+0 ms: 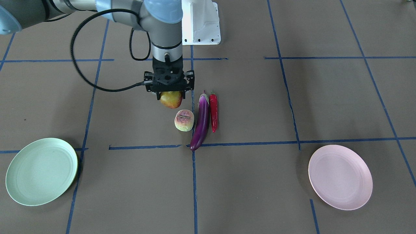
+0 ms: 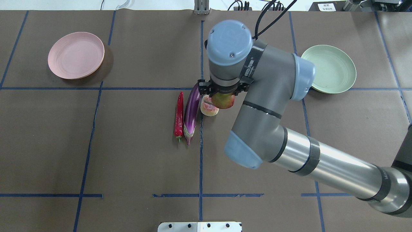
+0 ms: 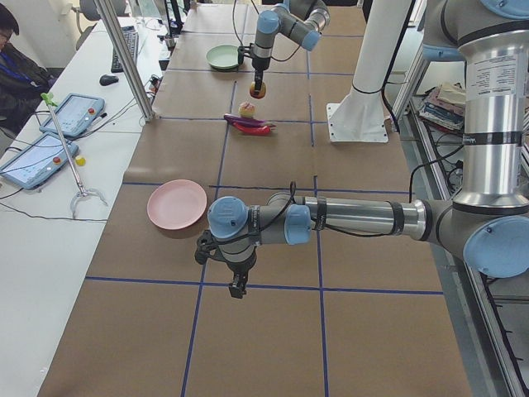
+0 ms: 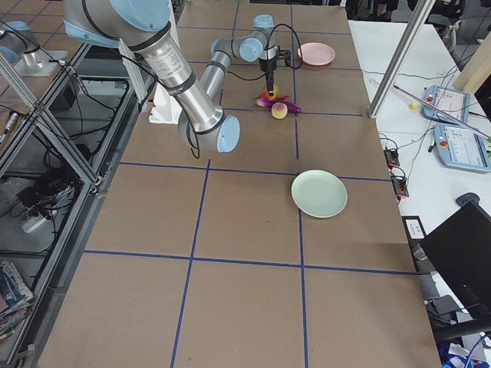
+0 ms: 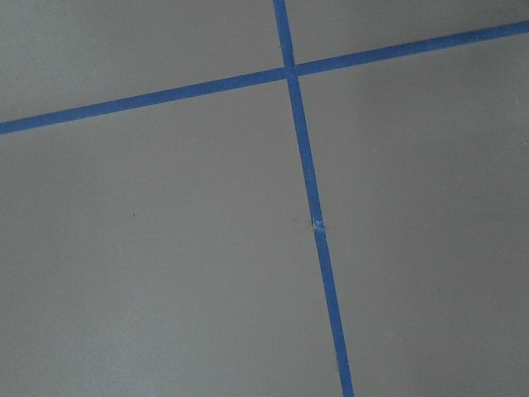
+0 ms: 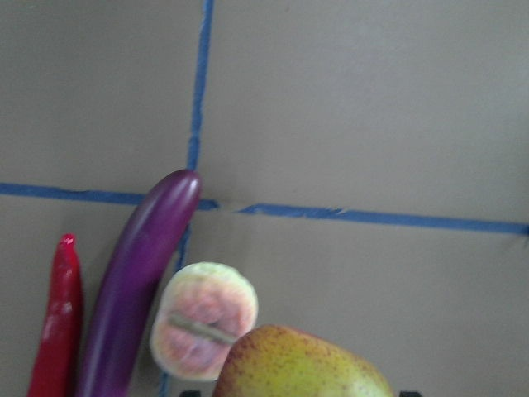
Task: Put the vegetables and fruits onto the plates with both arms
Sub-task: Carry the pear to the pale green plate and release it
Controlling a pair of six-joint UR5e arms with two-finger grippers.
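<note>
My right gripper is shut on the green-yellow-and-red fruit and holds it just above the table, over the row of produce. The pink-yellow peach lies right beside it, then the purple eggplant and the red chili pepper, side by side on the table. The right wrist view shows the held fruit at the bottom edge, with the peach, eggplant and chili below. The mint green plate and the pink plate hold nothing. My left gripper hangs over bare table near the pink plate; I cannot tell whether it is open or shut.
Blue tape lines cross the brown table. The white robot base stands at the robot's edge of the table. The green plate lies just beyond my right arm's elbow. An operator's table with tablets runs along the far side.
</note>
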